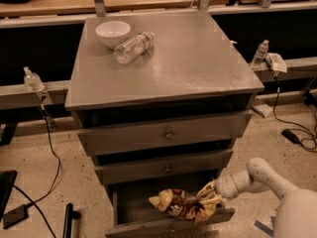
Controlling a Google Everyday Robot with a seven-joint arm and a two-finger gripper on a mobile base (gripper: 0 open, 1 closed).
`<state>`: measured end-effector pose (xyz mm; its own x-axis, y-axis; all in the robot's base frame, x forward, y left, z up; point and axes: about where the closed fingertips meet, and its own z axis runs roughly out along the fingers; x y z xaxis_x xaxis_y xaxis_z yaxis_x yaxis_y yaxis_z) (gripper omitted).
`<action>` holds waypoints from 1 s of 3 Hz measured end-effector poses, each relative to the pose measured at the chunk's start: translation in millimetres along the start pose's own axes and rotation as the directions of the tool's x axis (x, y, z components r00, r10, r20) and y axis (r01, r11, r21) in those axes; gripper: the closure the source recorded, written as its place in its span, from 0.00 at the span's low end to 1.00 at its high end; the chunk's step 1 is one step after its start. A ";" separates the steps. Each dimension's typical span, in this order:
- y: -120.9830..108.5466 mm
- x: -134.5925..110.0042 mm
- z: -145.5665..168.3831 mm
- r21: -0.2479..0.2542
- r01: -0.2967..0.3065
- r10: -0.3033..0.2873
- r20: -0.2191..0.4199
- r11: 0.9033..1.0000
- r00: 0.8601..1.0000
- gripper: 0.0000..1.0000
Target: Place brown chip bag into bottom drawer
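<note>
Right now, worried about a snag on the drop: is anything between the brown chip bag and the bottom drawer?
Nothing visible. The end effector, at the drawer's right, holds the crinkly dark-brown chip bag directly over the open grey wooden bottom drawer; no other object shows inside it.
</note>
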<state>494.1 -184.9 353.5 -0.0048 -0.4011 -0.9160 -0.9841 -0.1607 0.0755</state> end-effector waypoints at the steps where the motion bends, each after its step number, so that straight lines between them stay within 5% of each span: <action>1: -12.9 36.0 10.7 -0.019 -0.031 0.032 0.032 0.999 0.999 0.97; 2: -21.9 49.4 12.8 -0.016 -0.046 0.047 0.055 0.999 0.997 0.75; 3: -38.3 43.2 -1.1 0.017 -0.024 0.023 0.068 1.000 0.997 0.76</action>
<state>531.8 -197.0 311.4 -0.0397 -0.3426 -0.9387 -0.9866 -0.1354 0.0911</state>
